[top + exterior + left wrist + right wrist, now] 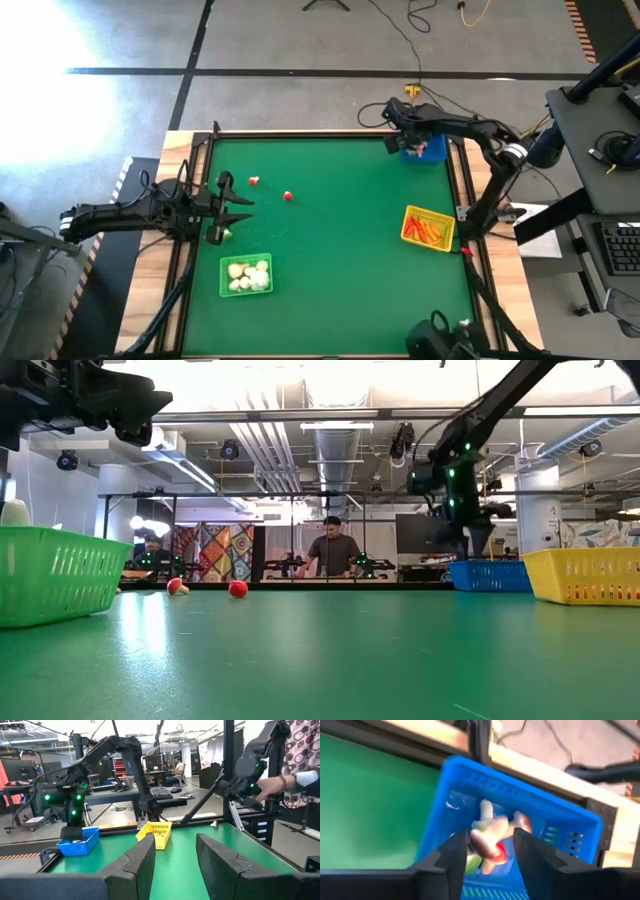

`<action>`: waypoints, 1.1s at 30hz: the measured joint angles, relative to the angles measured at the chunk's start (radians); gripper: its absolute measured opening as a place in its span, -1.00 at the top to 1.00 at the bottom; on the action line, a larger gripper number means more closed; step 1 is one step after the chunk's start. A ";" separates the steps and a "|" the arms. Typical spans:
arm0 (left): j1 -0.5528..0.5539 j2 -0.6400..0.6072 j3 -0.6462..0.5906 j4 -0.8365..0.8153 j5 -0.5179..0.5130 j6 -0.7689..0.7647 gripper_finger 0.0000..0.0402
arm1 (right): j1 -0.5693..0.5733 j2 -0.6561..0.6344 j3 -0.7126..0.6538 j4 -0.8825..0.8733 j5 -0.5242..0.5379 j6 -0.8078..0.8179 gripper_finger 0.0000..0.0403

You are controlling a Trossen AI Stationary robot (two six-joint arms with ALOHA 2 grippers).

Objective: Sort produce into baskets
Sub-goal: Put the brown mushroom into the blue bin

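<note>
**Right gripper over the blue basket, left arm waiting at the table's left edge**

High view: the right gripper [413,138] hangs over the blue basket [432,152] at the far right corner of the green table [340,260]. The yellow basket [428,228], holding orange carrot sticks [430,232], sits near the right edge, well apart from the blue one. The green basket [246,275], filled with whitish bulbs [248,276], lies toward the near left. Two small red-and-white pieces [287,196] rest loose on the mat, left of centre and toward the far side. The left gripper [238,208] hovers at the left edge, its fingers spread and holding nothing.

Low view: the green basket [50,575] stands at the left, the yellow [585,577] at the right and the blue [488,575] just beside it, farther back. The right arm comes down onto the blue basket. Two red pieces [237,589] lie on the far mat. People stand in the room behind.

Left wrist view: the left gripper's fingers [140,865] stand apart with only mat between them. Beyond are the blue basket [80,841] and the yellow one [157,832]. A person's hand [267,784] shows at the right.

Right wrist view: the right gripper [490,852] points down into the blue basket [465,795], its fingers parted. A small red-and-white piece [487,847] sits between them; I cannot tell whether they grip it or have let it go. More produce lies in the basket below.
</note>
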 joint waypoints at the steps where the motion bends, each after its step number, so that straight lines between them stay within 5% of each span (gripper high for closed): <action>1: 0.000 0.000 0.000 0.000 0.000 0.000 0.37 | 0.009 -0.017 0.000 0.004 0.010 0.006 0.19; 9: 0.000 0.000 0.000 0.000 0.000 0.000 0.37 | 0.139 -0.190 -0.016 -0.021 -0.115 0.098 0.04; 21: 0.000 0.001 0.000 0.001 0.000 0.000 0.37 | 1.130 -0.461 -0.181 0.009 -0.133 0.472 0.24; 27: 0.000 0.002 0.000 0.000 0.000 0.000 0.37 | 1.488 -0.370 -0.130 -0.122 -0.096 0.939 0.35; 33: 0.000 0.005 0.000 -0.001 0.000 0.000 0.37 | 1.602 -0.140 0.049 -0.386 -0.418 1.213 0.40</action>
